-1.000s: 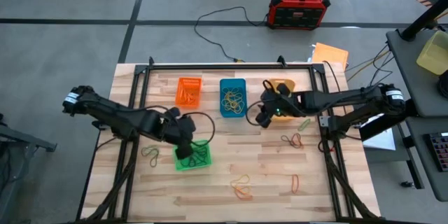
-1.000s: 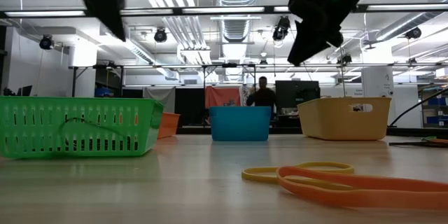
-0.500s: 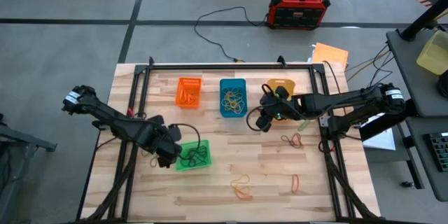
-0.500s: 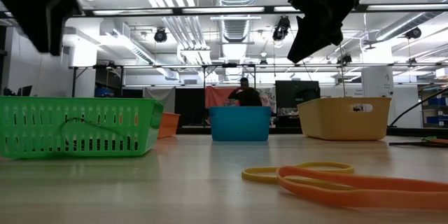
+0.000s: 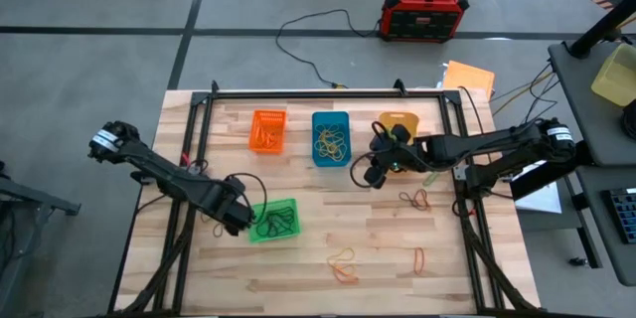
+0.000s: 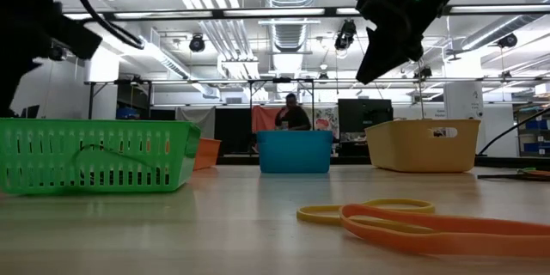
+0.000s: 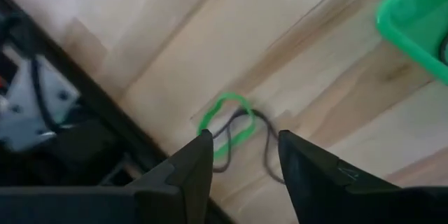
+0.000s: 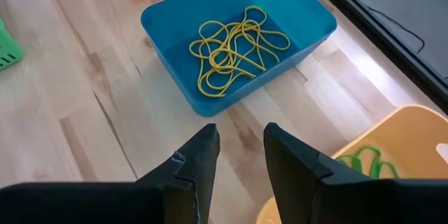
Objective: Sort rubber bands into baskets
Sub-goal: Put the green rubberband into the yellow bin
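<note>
High view, left to right: the left gripper (image 5: 237, 218) hangs just beside the bright green rectangular plastic basket (image 5: 289, 232), its dark fingers (image 7: 192, 164) apart and empty above a green rubber band (image 7: 227, 122) tangled with a dark one (image 7: 266, 143) on the wooden table (image 5: 378, 229). Behind stand the orange basket (image 5: 267, 130), the blue basket (image 5: 330, 137) holding thin yellow rubber bands (image 8: 231, 52), and the yellow-orange basket (image 5: 403, 119). The right gripper (image 5: 371, 172) hovers between these last two, fingers (image 8: 198, 164) slightly parted, holding nothing. Loose bands (image 5: 343, 264) lie on the near side of the table.
</note>
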You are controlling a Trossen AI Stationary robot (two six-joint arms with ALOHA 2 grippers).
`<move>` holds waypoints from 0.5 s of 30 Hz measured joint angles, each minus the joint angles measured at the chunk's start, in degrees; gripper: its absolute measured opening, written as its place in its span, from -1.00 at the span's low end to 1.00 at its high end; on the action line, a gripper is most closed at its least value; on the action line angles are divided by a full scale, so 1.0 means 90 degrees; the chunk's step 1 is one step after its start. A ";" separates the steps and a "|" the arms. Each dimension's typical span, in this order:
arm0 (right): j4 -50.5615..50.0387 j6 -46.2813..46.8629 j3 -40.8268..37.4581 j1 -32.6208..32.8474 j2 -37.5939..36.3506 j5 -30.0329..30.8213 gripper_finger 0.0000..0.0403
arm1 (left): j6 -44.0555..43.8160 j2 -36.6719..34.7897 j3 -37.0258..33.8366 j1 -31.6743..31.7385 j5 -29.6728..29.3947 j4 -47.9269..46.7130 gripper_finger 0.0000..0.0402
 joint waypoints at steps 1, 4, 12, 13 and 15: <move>0.0040 0.0001 -0.0036 0.0000 0.0000 -0.0002 -0.45 | -0.0077 -0.0002 -0.0100 0.0002 0.0001 0.0162 -0.28; 0.0060 0.0005 -0.0137 0.0002 0.0000 -0.0002 -0.46 | -0.0197 0.0000 -0.0362 0.0002 -0.0001 0.0659 -0.29; 0.0087 0.0081 -0.0214 0.0000 0.0000 0.0000 -0.47 | -0.0397 0.0000 -0.0847 0.0002 0.0006 0.1034 -0.30; 0.0096 0.0083 -0.0214 0.0000 0.0000 -0.0002 -0.47 | -0.0450 -0.0001 -0.0906 0.0002 0.0005 0.1058 -0.30; 0.0115 0.0080 -0.0214 0.0000 0.0000 0.0000 -0.47 | -0.0520 0.0000 -0.1047 0.0002 0.0005 0.1173 -0.30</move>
